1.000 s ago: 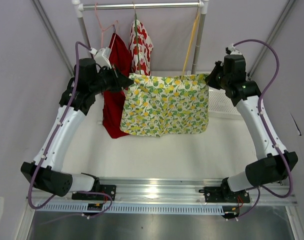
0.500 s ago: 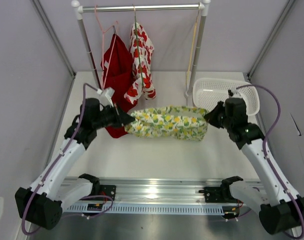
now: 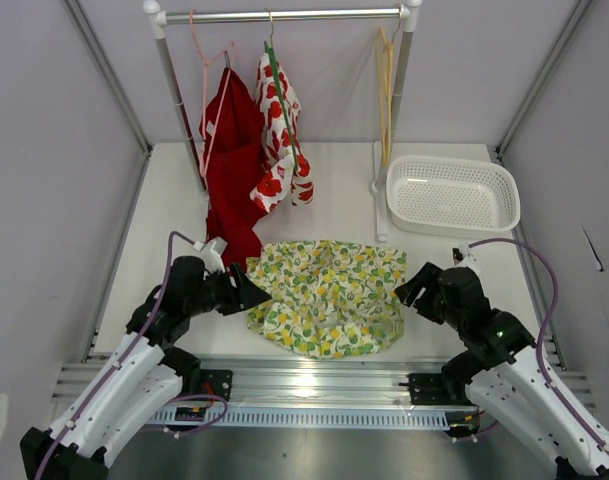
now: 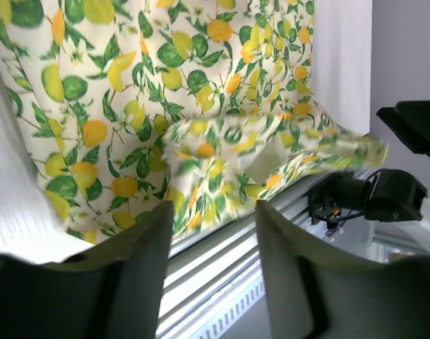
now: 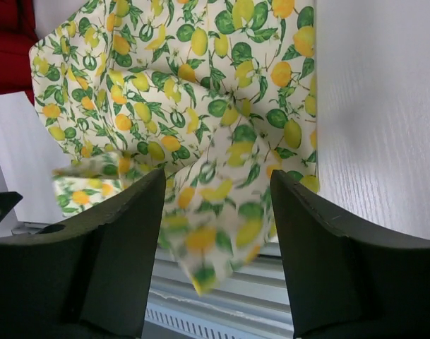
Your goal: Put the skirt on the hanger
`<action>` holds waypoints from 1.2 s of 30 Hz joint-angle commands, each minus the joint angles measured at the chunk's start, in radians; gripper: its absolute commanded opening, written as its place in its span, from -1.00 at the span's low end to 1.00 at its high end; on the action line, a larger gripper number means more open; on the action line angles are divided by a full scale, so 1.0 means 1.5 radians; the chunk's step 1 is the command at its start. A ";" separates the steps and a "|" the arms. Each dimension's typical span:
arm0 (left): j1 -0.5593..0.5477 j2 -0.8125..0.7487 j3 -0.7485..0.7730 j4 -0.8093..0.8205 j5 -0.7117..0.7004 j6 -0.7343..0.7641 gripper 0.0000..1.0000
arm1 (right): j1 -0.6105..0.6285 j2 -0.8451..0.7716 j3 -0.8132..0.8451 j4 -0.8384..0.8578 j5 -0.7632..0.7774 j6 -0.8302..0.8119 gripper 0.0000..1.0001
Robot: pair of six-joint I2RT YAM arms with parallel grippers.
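The white table (image 3: 334,190) fills most of my top view. At its far edge stands the clothes rack (image 3: 284,14).

The skirt (image 3: 327,295) lies crumpled on the table close to the front. It sits between my two arms, and its near edge reaches the metal rail (image 3: 314,375) that the arm bases are bolted to. In the left wrist view the skirt (image 4: 130,92) spreads out flat beyond the fingers (image 4: 123,275), and its near edge is blurred. The right wrist view shows the skirt (image 5: 200,78) in the same way, with a blurred fold at its near edge.

The white basket (image 3: 452,160) sits at the far right of the table. A red garment (image 3: 229,160) and a white garment with red flowers (image 3: 279,120) hang side by side on the rack's left half.

The hanger (image 3: 384,90) hangs bare at the rack's right end, well apart from the skirt.

The left jaws are spread wide just beside the skirt's left edge and grip nothing. The right jaws are spread wide at its right edge and also hold nothing.
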 commanded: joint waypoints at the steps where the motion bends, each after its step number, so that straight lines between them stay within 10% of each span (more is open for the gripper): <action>1: -0.004 -0.024 0.047 -0.013 0.005 0.011 0.21 | 0.014 0.014 0.012 -0.001 0.063 0.039 0.33; 16: -0.007 0.155 0.366 0.061 -0.004 0.141 0.11 | 0.002 0.214 0.160 0.084 0.061 -0.079 0.22; 25: -0.095 0.342 0.658 0.146 -0.104 0.196 0.27 | -0.150 0.270 0.268 0.139 -0.034 -0.147 0.14; 36: -0.308 0.729 1.068 0.186 -0.507 0.343 0.53 | -0.188 0.354 0.391 0.184 -0.037 -0.175 0.13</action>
